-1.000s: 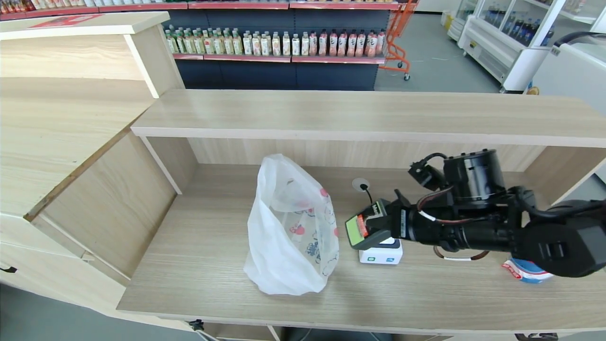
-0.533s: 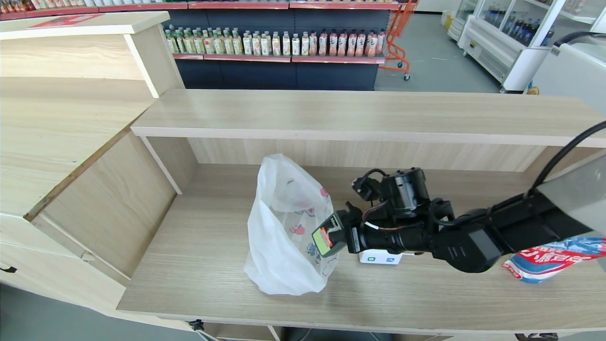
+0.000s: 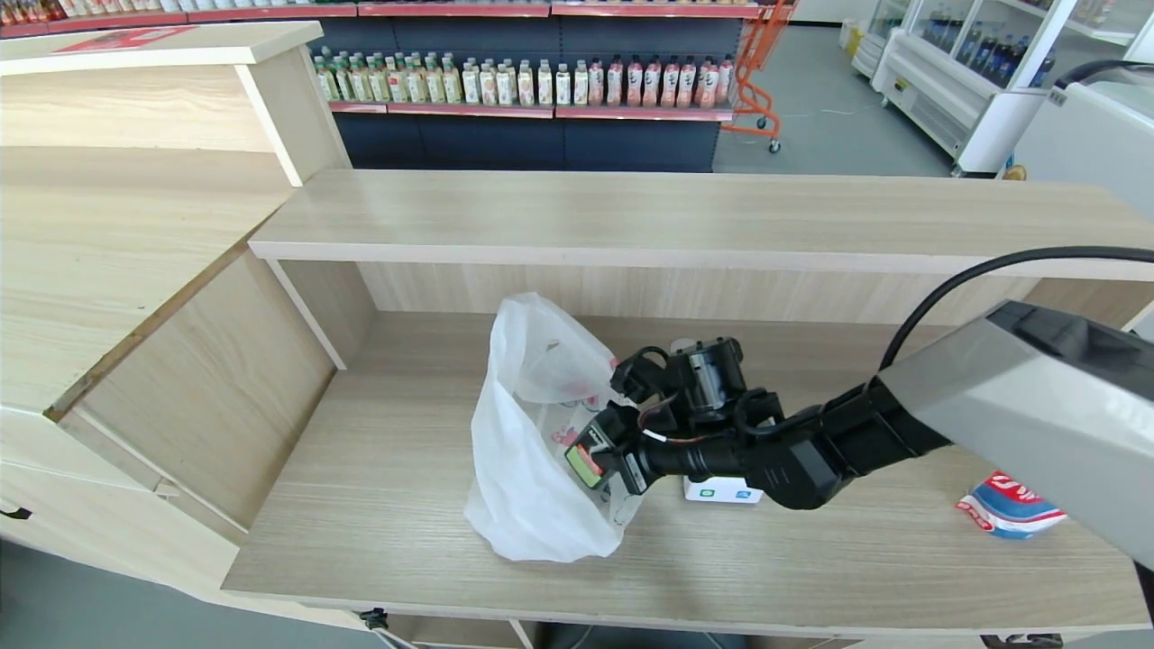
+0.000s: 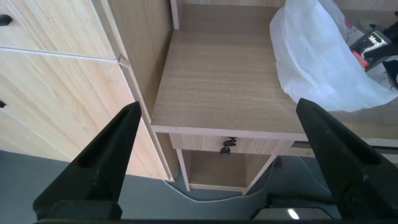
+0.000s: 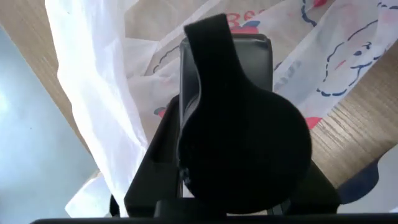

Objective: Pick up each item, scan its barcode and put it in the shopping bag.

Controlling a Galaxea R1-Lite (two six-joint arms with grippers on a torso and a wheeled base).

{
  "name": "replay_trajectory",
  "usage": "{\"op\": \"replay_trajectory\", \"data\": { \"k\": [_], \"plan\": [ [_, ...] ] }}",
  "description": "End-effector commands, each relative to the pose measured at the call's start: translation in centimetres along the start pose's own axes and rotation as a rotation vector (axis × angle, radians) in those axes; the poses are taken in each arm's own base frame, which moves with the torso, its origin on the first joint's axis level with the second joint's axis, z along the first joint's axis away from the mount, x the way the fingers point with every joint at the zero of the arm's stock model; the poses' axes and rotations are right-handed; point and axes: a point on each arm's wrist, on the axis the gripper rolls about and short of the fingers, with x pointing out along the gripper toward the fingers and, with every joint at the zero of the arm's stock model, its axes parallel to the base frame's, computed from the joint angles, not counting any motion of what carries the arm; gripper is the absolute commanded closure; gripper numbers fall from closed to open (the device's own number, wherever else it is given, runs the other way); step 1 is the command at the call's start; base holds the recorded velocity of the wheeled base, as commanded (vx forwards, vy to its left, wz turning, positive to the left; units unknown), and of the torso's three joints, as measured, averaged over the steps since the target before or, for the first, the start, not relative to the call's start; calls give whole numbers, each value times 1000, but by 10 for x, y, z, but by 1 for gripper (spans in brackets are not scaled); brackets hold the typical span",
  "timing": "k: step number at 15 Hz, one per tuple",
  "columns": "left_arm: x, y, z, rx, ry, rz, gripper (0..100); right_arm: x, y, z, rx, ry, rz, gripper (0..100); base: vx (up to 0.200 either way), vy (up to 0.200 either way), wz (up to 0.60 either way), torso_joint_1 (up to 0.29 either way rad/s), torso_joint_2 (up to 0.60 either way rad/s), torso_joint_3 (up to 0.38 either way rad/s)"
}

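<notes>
The right gripper (image 3: 599, 450) is clamping a small green-labelled box (image 3: 582, 464) at the mouth of the white shopping bag (image 3: 527, 491). The left gripper (image 4: 216, 163) is hanging with its jaws spread wide.

Room is left on the desk (image 3: 379, 505) between the shopping bag (image 3: 527, 496) and the side panel (image 3: 207, 397). The bag's right side is blocked by the right gripper (image 3: 604, 453), the pack (image 3: 586, 466) clamped in it, and the scanner (image 3: 721, 492). Overhead passage is limited by the ledge (image 3: 685, 225).

The bag (image 3: 527, 491) is thin, crinkled, translucent white plastic; the counter (image 3: 379, 514) is pale matt wood grain; my right pincer (image 3: 599, 453) is matt black plastic; its box (image 3: 587, 468) looks glossy.
</notes>
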Motion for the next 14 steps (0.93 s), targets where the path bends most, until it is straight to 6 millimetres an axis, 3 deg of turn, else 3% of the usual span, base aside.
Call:
{"op": "replay_trajectory", "data": {
  "k": [1,5,6,8,11,14],
  "plan": [
    [0,0,0,0,0,0,0,11,1,-4,-10,9,7,100,0,0,0,0,0,0],
    [0,0,0,0,0,0,0,21,4,0,-17,-10,17,100,0,0,0,0,0,0],
    [0,0,0,0,0,0,0,22,4,1,-12,-13,18,0,0,0,0,0,0,0],
    [0,0,0,0,0,0,0,18,5,4,34,-24,22,0,0,0,0,0,0,0],
    [0,0,0,0,0,2,0,-1,5,28,222,-92,52,0,0,0,0,0,0,0],
    [0,0,0,0,0,0,0,-21,-14,12,301,-51,7,0,0,0,0,0,0,0]
  ]
}}
